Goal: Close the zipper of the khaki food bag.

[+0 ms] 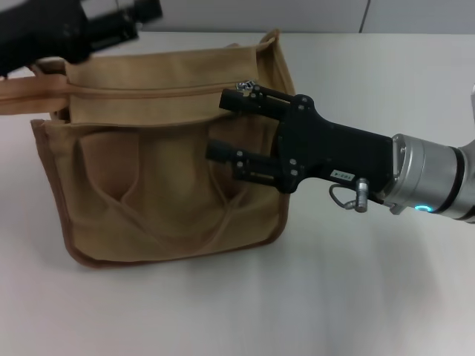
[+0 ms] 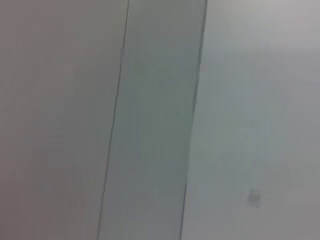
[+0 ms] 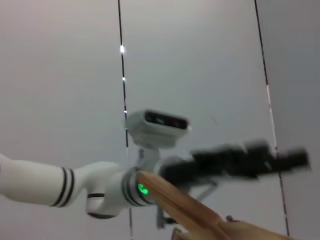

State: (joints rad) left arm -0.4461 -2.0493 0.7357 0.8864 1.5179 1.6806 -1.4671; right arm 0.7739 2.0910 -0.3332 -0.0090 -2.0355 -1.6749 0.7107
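Observation:
The khaki food bag [image 1: 163, 185] stands on the white table [image 1: 356, 297], with its front pockets facing me. The tan zipper [image 1: 148, 93] runs along its top panel, and the small silver slider [image 1: 245, 86] sits near the right end. My right gripper [image 1: 226, 126] is open in front of the bag's upper right part, with its upper finger [image 1: 241, 99] just below the slider. My left gripper [image 1: 126, 22] is above the bag's back left corner, over a fabric handle [image 1: 30, 85]. The right wrist view shows the left gripper [image 3: 250, 157] blurred, and a tan handle [image 3: 185, 202].
The table's right half and front lie bare around the bag. A grey panelled wall [image 2: 150, 120] fills the left wrist view. The left arm's white wrist with a green light [image 3: 142, 189] shows in the right wrist view.

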